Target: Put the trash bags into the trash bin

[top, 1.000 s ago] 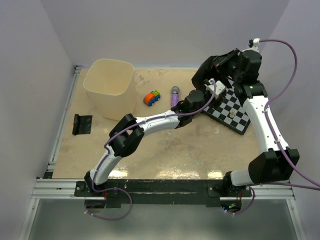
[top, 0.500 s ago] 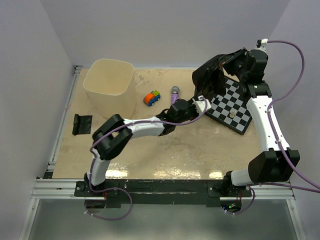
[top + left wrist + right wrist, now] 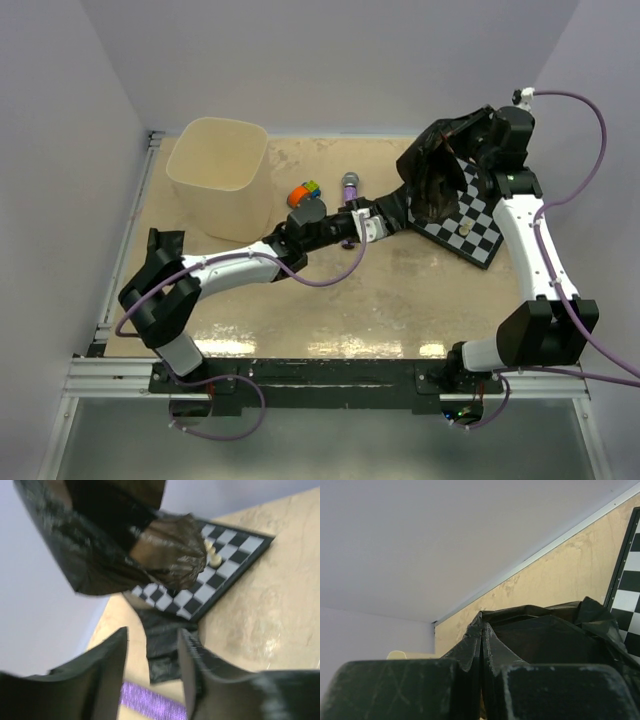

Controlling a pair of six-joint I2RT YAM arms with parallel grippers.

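Holds bag (image 3: pixel 437 172) pinched in right gripper (image 3: pixel 481 677) above board (image 3: pixel 475 228) at far right, its lower tail just ahead of spread left gripper (image 3: pixel 152 635), well apart from bin (image 3: pixel 222 205) at far left.

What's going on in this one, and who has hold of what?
The right pincer is shut on a thin, glossy dark brown-black plastic film bag and holds it up over the black-and-white chequered board. The left pincer reaches in just below the bag's hanging end, jaws apart, gripping nothing. The cream-beige plastic tub stands at the far left, and the bag is not yet in it.
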